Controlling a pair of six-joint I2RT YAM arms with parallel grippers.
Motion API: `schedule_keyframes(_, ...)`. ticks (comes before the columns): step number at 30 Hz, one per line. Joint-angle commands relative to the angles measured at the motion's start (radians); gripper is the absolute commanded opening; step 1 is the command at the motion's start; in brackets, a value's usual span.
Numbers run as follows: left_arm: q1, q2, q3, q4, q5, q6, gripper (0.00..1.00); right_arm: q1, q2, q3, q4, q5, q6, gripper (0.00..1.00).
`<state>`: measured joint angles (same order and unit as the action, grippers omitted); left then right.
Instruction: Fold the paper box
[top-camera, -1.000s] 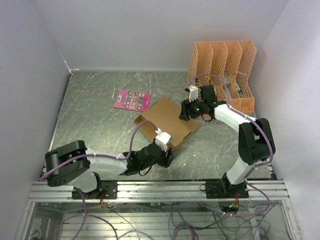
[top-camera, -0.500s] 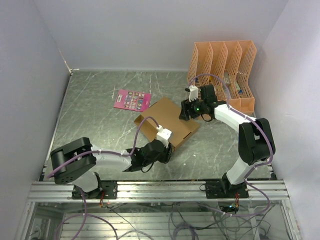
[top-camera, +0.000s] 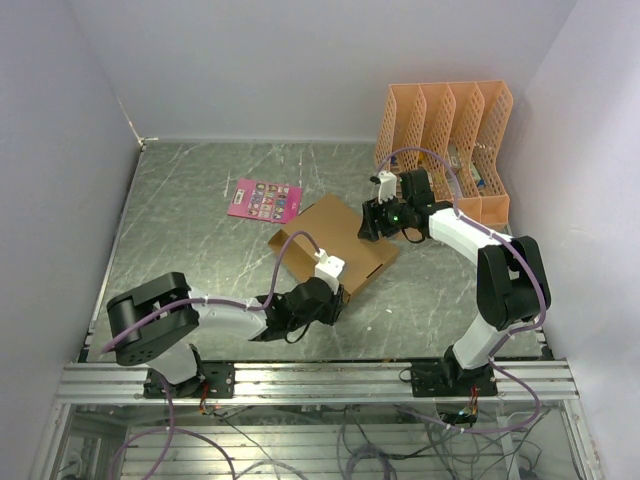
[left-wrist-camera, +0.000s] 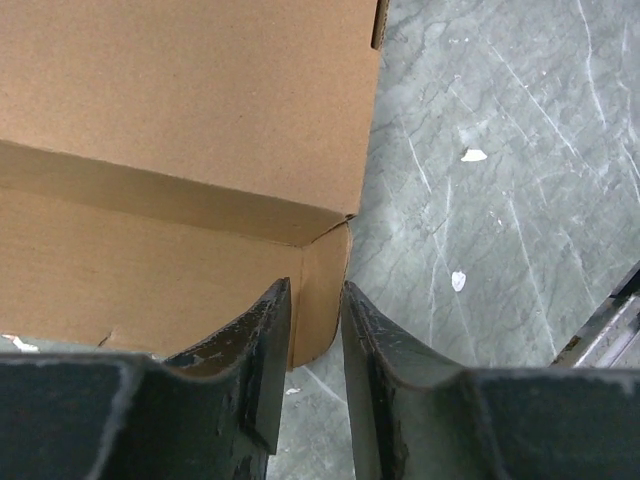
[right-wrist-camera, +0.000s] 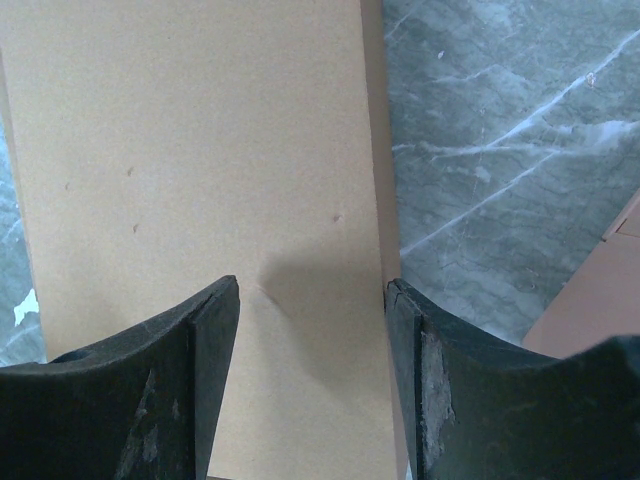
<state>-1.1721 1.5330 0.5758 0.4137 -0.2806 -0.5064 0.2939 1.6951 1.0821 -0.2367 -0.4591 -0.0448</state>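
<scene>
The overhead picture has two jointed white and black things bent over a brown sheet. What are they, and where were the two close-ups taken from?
They are two robot arms bolted at the near edge of the table: the left arm and the right arm. The overhead camera sits above and behind them; each close-up comes from a camera on one wrist. On the table are a partly folded cardboard paper box, a pink card and an orange file organizer. The left fingers have a corner flap between them, though a firm pinch is unclear. The right fingers stand open over a flat panel.
</scene>
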Motion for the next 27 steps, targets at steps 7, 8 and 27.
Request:
schedule_keyframes(7,0.021,0.029,0.041,0.016,0.045,-0.018,0.19,0.006,-0.003,-0.013,0.006,-0.004,0.002,0.60)
schedule_keyframes(8,0.024,0.029,0.041,0.017,0.047,-0.020,0.18,0.006,-0.003,-0.013,0.005,-0.003,0.002,0.60)
schedule_keyframes(27,0.045,0.016,0.144,-0.110,0.025,0.037,0.11,0.037,-0.002,-0.032,-0.003,0.006,-0.006,0.57)
